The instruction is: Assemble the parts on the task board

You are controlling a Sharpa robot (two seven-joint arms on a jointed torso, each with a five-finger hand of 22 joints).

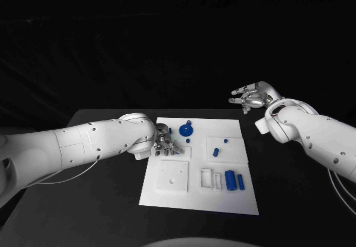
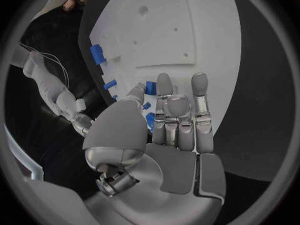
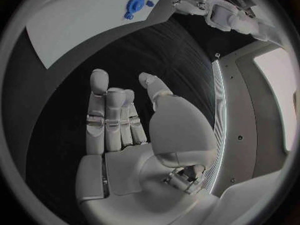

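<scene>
The white task board [image 1: 194,198] lies mid-table. On its far part sits a round blue part [image 1: 185,129], and a small blue peg [image 1: 216,152] stands right of centre. Two blue cylinders [image 1: 234,179] lie beside empty slots at the right. My left hand [image 1: 165,145] hovers over the board's left edge, fingers pointing down and holding nothing. Its wrist view shows the fingers [image 2: 178,116] stretched out, with bits of a blue part [image 2: 150,87] showing past them. My right hand [image 1: 253,97] is raised beyond the board's far right corner, empty, with its fingers [image 3: 109,117] extended.
A square white plate [image 1: 174,176] and narrow empty slots [image 1: 211,178] occupy the board's middle. Black table [image 1: 297,195] surrounds the board on all sides. The right wrist view shows the board [image 3: 81,25] and the round blue part [image 3: 134,4] far off.
</scene>
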